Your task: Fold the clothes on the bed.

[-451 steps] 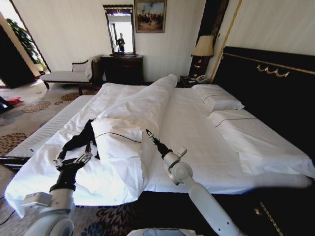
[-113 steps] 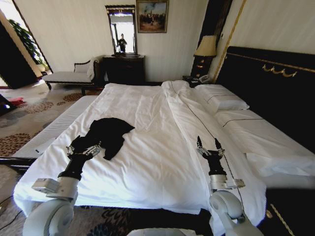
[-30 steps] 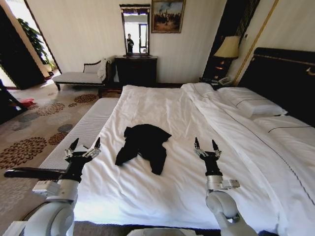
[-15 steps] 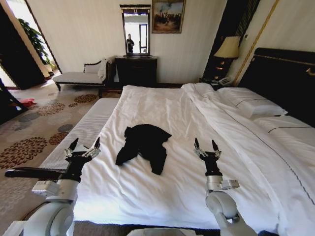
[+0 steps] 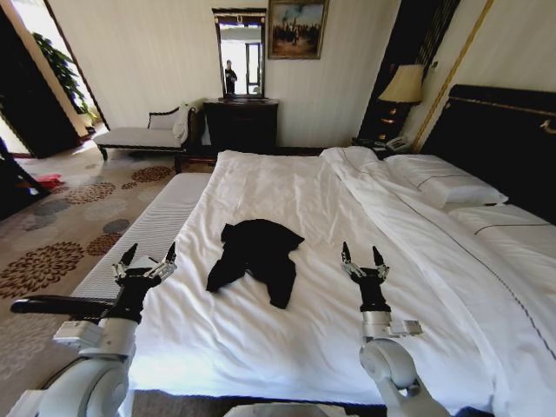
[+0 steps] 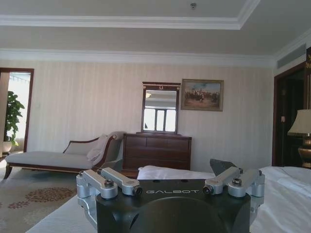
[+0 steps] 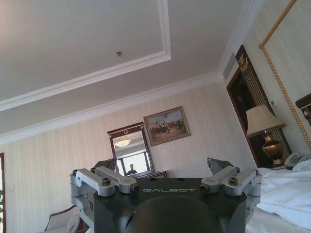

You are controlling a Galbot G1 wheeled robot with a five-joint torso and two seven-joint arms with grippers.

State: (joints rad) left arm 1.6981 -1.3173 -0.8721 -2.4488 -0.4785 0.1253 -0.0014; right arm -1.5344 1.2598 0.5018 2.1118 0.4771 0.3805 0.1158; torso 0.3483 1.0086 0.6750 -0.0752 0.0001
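On the bed's (image 5: pixel 287 347) wrinkled white duvet (image 5: pixel 347 234) lies the crumpled black T-shirt (image 5: pixel 256 252), between two spread, empty claws (image 5: pixel 146 262) (image 5: pixel 360 261).

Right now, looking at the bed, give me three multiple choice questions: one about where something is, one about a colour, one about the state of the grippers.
1. Where does the T-shirt lie?
A. On the bed, between the two grippers
B. On the pillows
C. On the carpet

2. What colour is the T-shirt?
A. White
B. Black
C. Red

3. How do the left gripper and right gripper stand?
A. Both shut on the T-shirt
B. Left open, right shut on the duvet
C. Both open, holding nothing

Answers:
1. A: it sits crumpled on the white duvet, with a gripper raised at each side of it.
2. B: it is dark against the white bedding.
3. C: both grippers show their fingers spread apart, clear of the cloth.
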